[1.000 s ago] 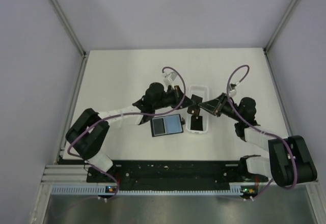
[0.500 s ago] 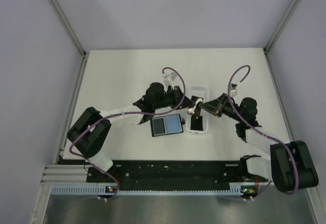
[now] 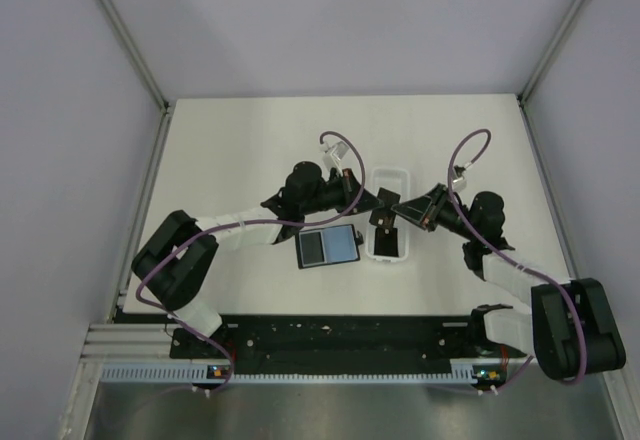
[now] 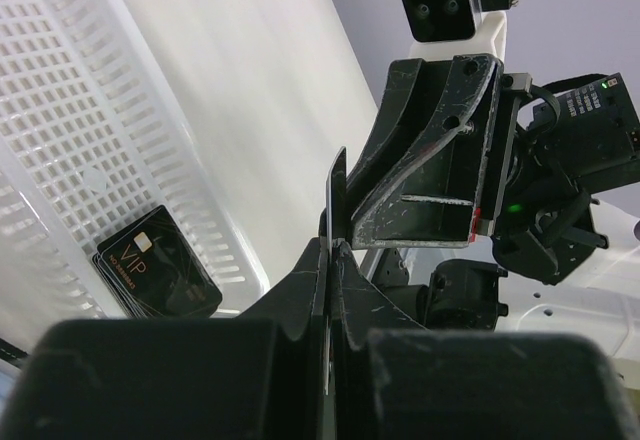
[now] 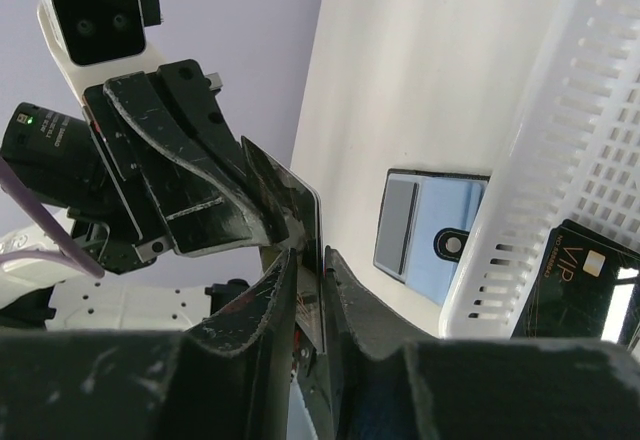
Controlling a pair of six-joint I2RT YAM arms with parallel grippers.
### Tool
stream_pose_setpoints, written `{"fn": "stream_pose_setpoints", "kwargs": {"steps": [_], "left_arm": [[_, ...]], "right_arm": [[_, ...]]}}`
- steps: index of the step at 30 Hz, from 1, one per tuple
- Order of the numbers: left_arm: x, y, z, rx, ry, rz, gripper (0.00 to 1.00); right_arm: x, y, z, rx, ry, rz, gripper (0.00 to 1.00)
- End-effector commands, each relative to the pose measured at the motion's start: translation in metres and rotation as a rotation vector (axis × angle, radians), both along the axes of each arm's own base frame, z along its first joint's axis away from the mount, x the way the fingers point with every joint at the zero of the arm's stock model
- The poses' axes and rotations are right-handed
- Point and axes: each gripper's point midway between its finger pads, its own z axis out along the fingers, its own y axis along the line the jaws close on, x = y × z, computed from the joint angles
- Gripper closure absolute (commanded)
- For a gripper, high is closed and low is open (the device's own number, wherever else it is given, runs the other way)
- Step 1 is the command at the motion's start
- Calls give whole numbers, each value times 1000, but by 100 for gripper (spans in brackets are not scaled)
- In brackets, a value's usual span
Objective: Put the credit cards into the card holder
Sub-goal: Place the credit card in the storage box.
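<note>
From above, the card holder (image 3: 328,247) is seen lying open and flat on the worktop (image 3: 230,150), with its blue-grey inside turned up. It is just beside a white tray (image 3: 390,173). A small stack of credit cards (image 3: 388,241) is seen at the near end of the tray. Over the tray's middle, the left fingers (image 3: 362,198) and the right fingers (image 3: 393,202) are brought tip to tip. One held card (image 3: 383,198) shows between them as a small dark shape, up off the worktop.

From the left wrist, the left fingers (image 4: 332,260) are seen pressed shut on the held card (image 4: 337,185). The card is shown edge-on, as a thin upright line. It is met from the other side by the right fingers (image 4: 350,225). Below, the stack (image 4: 158,278) lies in the tray (image 4: 90,110), and "VIP" is printed on the top card.

From the right wrist, the held card (image 5: 308,215) is seen standing between the right fingers (image 5: 312,270). Its far end is touched by the left fingers (image 5: 265,195). The right fingers are not squeezing it, but are only close around it. The open card holder (image 5: 425,230) is seen beyond, just outside the tray wall (image 5: 560,150).

The card is judged to be light, thin, stiff and smooth. It could slip or twist if only a corner is pinched. It is best held by its flat faces near one short end, so the other end is left free for the pocket. The card holder is likely soft and light, so it may be pushed along unless it is held down.
</note>
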Motion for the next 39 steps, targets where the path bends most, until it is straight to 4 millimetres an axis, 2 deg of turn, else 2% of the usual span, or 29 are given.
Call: {"fn": "stream_pose_setpoints", "kwargs": {"steps": [1, 6, 12, 28, 35, 36, 37, 39], "left_arm": [[5, 5, -1, 11, -18, 13, 100], [8, 8, 1, -19, -6, 10, 100], [11, 11, 1, -33, -1, 9, 100], [25, 14, 6, -58, 9, 19, 100], [29, 14, 7, -59, 13, 18, 100], [30, 13, 6, -55, 14, 18, 99], [30, 14, 5, -53, 17, 20, 91], [31, 16, 3, -51, 20, 24, 81]], "right_arm": [[-5, 3, 37, 26, -157, 43, 82], [-9, 4, 39, 34, -174, 57, 79], [-16, 5, 46, 54, -210, 85, 84], [-26, 9, 56, 81, -253, 145, 85], [-28, 10, 59, 82, -268, 161, 79], [-28, 10, 58, 82, -267, 161, 80], [-28, 10, 59, 83, -270, 159, 80], [-28, 10, 59, 83, -270, 158, 84]]}}
